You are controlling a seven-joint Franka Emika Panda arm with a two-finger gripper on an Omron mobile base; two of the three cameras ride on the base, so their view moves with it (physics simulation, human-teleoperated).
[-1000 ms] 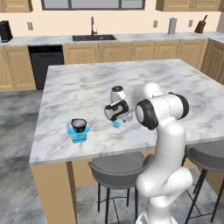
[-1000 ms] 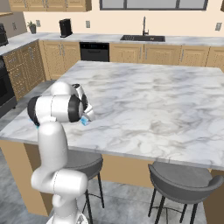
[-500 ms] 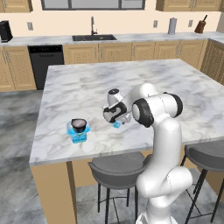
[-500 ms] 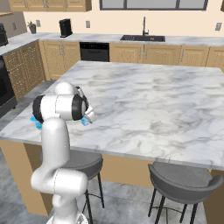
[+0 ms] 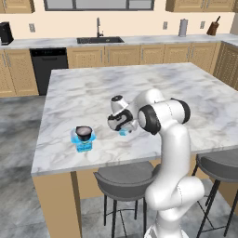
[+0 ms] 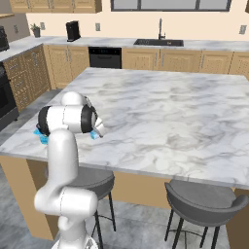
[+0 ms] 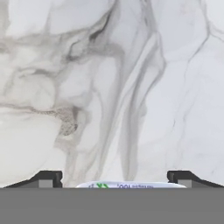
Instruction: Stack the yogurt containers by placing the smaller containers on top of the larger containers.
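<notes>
The squarish blue larger container point(image 5: 84, 145) stands near the front left of the marble island, with the dark round cup point(image 5: 83, 133) sitting on top of it. To its right the tiny blue cup point(image 5: 123, 133) rests on the counter under my gripper point(image 5: 122, 126). In the hand view the gripper point(image 7: 114, 180) is open, and the cup's labelled top point(image 7: 131, 186) lies between the two fingertips point(image 7: 49, 178). From the right base view my arm hides most of the tub point(image 6: 40, 136), while a corner of the tiny cup point(image 6: 95, 135) peeks out.
The island point(image 5: 139, 83) stretches back and right as bare marble. Its front edge runs just below the tub and cup. Two stools point(image 5: 123, 179) point(image 5: 221, 165) stand under that edge. Cabinets and a sink point(image 5: 99, 40) line the far wall.
The hand has come down over the tiny blue cup, so its fingers now stand on either side of it. The tub and the dark cup have stayed put.
</notes>
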